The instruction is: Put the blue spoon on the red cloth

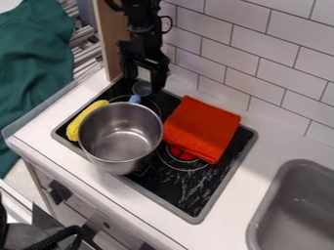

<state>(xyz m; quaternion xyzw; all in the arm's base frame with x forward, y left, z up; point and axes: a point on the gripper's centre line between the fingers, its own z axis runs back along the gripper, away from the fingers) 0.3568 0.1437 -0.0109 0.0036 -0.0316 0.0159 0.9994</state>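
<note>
- Here, the spoon (140, 91) lies directly below the gripper (144, 84), its bowl between the two fingertips as seen from the camera; contact with either tip cannot be told
- Long axis of the spoon: slanted slightly, from the bowl, nearest the gripper, down and a little left in the view to the blue handle, which points toward the pot (122, 139) and passes out of sight at its rim
- Gripper: hanging at the top of the view, fingers spread well apart, with a broad gap between them; nothing is clamped in it
- Position of the spoon: back part of the hob (196, 189), behind the pot and to the left of the cloth (203, 128), apart from it
- Cloth: red, folded, lying at a slant to the right of the pot, partly over a red ring
- Pot: upright, open, its base inside visible; the yellow thing (85, 119) lies just beside it on the left
- Sink (267, 195): at lower right, set in the counter (244, 168)
</note>
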